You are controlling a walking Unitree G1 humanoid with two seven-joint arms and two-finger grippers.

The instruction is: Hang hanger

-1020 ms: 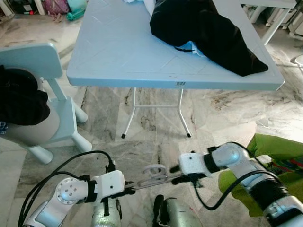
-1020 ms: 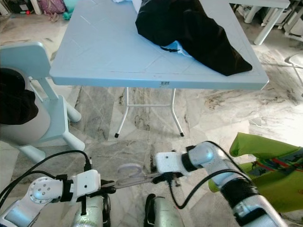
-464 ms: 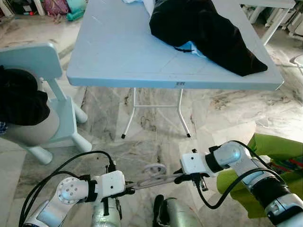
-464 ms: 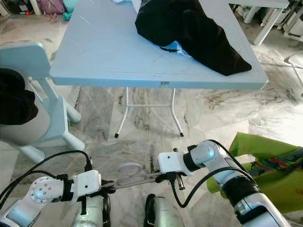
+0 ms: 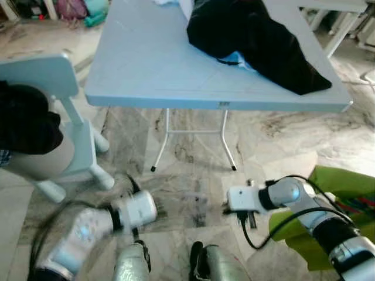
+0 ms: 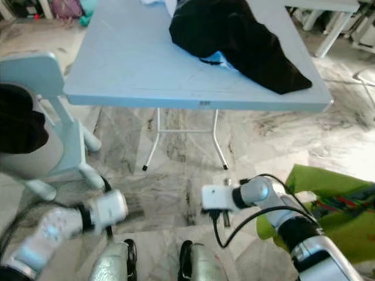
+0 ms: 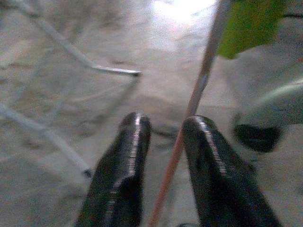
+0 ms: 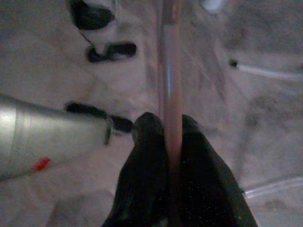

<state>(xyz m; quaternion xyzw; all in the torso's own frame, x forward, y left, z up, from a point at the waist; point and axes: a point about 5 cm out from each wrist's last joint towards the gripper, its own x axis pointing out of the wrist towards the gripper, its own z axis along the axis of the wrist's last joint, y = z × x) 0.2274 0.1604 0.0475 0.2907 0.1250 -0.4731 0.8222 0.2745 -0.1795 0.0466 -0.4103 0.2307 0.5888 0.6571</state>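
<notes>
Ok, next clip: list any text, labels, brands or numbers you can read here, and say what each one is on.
Small dark label on the front edge of the blue table: too small and blurred to read.
No other writing can be made out, on the black garment, the green cloth or the pale chair.

Light blue folding table [image 5: 152, 70] on thin white metal legs, standing on grey-veined marble floor [image 5: 275, 140]. Black garment [image 5: 252, 35] heaped on table's far right part, reaching toward right edge; pale blue cloth [image 5: 237, 58] touching its near side, partly under it. Small dark label on table's front edge. Pale blue chair [image 5: 64, 123] on floor, left of table.
</notes>
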